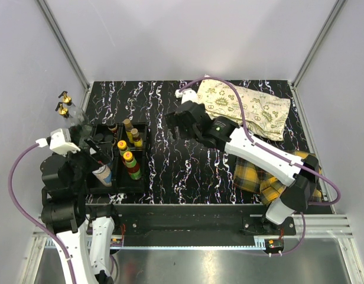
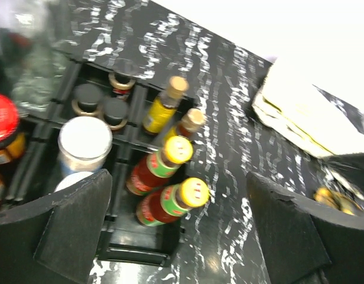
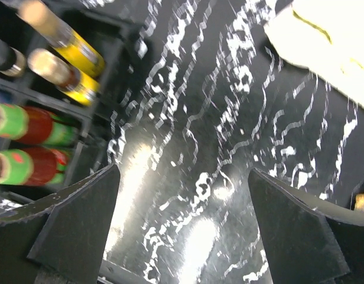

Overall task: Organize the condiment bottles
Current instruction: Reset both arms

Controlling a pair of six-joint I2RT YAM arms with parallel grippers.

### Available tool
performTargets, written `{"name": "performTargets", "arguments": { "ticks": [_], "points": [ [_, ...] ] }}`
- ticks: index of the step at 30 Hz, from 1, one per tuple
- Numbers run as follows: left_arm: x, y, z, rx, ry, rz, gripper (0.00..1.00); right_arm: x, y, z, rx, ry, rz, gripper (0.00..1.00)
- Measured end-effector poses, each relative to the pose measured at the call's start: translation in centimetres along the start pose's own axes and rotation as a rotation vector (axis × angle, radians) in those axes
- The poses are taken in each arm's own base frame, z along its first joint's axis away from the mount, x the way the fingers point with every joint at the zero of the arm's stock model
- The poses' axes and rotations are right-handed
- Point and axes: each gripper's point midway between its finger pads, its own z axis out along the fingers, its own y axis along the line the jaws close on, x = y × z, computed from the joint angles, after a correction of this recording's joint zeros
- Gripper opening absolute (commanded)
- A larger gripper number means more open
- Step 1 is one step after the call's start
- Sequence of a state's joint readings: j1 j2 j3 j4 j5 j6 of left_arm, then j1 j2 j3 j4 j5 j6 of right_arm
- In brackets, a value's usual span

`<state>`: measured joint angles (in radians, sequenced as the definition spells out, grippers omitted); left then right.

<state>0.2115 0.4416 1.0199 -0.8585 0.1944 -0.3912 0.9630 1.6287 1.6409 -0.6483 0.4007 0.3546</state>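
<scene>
The condiment bottles stand in a black compartment tray at the table's left. Two red sauce bottles with yellow caps fill its near right cell, with two yellow bottles behind them. Dark-capped small bottles, a silver-lidded shaker and a red-lidded jar stand further left. Two gold-capped clear bottles sit beyond the tray's left. My left gripper is open and empty above the tray. My right gripper is open and empty over the bare table, right of the tray.
A cream patterned cloth lies at the back right. A yellow plaid cloth lies at the front right under the right arm. Grey walls close in the table on three sides.
</scene>
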Motion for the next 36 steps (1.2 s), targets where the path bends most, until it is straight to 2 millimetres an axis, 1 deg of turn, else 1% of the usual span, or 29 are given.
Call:
{"name": "performTargets", "arguments": {
  "ticks": [3,6,11,16,20,24,27,31,36],
  "points": [
    [0.3,-1.4,-0.1,0.076,0.022,0.002,0.99,1.9,-0.9,0.5,0.021,0.035,0.016,1.00],
    [0.3,-3.0,-0.1,0.167,0.039,0.007,0.99,2.9,-1.2,0.6,0.030,0.053,0.028,1.00],
    [0.3,-5.0,0.0,0.286,0.069,0.016,0.99,3.5,-1.7,0.8,0.038,0.057,0.052,1.00],
    [0.5,-6.0,0.3,0.348,0.094,0.018,0.99,3.5,-1.6,1.0,0.027,0.059,0.071,1.00],
    [0.8,-5.6,0.9,0.333,0.103,0.020,0.99,3.4,-1.3,1.0,0.017,0.058,0.081,1.00],
    [0.7,-3.9,1.6,0.237,0.071,0.024,0.99,3.4,-1.4,1.0,0.019,0.057,0.084,1.00],
    [0.1,-2.7,1.7,0.169,0.025,0.045,0.99,3.3,-1.7,1.1,0.027,0.054,0.089,1.00],
    [-0.6,-1.7,1.4,0.114,-0.023,0.070,0.99,3.7,-2.9,1.6,0.064,0.055,0.101,1.00],
    [-0.9,-0.9,1.3,0.073,-0.048,0.087,0.99,5.2,-4.9,1.5,0.115,0.073,0.118,1.00]
  ]
}}
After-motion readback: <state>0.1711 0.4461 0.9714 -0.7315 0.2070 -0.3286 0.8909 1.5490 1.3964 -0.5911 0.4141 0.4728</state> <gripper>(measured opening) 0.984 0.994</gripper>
